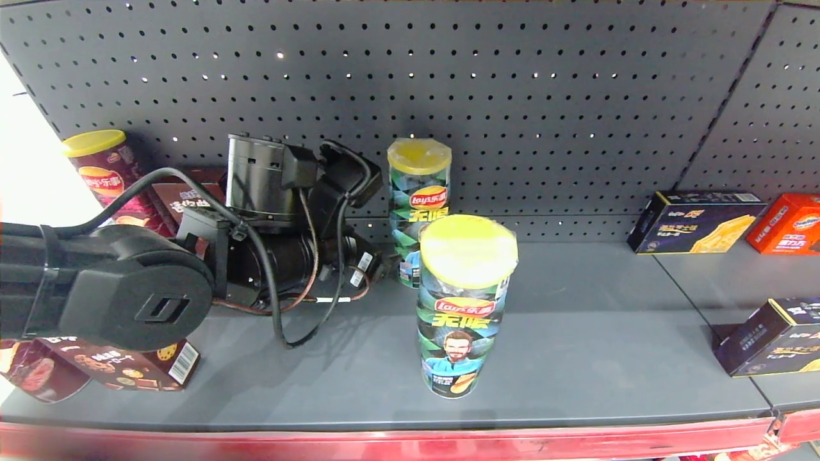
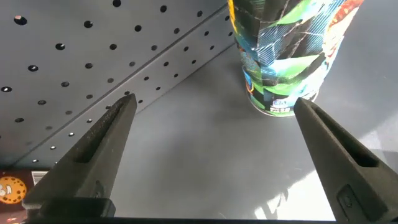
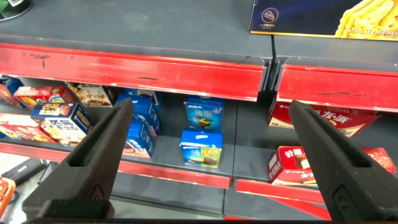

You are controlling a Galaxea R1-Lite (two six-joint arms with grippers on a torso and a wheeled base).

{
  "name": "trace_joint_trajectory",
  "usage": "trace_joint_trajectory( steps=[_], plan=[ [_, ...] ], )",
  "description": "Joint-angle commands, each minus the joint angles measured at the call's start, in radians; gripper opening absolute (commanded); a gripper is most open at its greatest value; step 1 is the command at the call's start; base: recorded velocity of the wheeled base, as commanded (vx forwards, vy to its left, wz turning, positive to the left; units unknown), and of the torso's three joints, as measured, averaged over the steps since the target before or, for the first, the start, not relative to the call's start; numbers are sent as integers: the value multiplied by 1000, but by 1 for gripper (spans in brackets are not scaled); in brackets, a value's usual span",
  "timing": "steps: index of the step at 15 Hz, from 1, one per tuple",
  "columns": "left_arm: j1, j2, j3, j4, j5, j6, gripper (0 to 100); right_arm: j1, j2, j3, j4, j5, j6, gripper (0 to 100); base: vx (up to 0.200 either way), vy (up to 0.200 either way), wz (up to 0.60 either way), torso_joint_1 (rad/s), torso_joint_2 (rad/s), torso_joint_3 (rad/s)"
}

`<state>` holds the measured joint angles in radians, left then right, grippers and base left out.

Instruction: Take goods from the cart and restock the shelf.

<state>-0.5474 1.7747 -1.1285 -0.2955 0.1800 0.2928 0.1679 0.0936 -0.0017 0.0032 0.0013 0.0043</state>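
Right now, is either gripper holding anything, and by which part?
Nothing is held. The left gripper is open over the shelf, short of the rear can; the right gripper is open and empty too.

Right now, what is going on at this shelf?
The robot is restocking a grey shelf. Its left pincer lies low over the shelf board, open and empty, with the rear green chip can just ahead of its tips. The front green chip can stands upright nearer the shelf's edge. The right pincer, also open and empty, points at lower shelves holding blue snack boxes.
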Motion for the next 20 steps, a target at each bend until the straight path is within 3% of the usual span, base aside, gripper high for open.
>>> trace_joint_trajectory(
  steps=[1,5,17,20],
  plan=[
    [1,9,-4,-1,1,0,100,1,1,0,0,0,0,100,0,0,0,0,0,0],
    [0,14,0,-2,1,-26,100,1,1,0,0,0,0,100,0,0,0,0,0,0],
    [6,17,15,-48,9,-30,100,1,1,0,0,0,0,100,0,0,0,0,0,0],
    [7,22,15,-51,10,-52,100,1,1,0,0,0,0,100,0,0,0,0,0,0]
  ],
)
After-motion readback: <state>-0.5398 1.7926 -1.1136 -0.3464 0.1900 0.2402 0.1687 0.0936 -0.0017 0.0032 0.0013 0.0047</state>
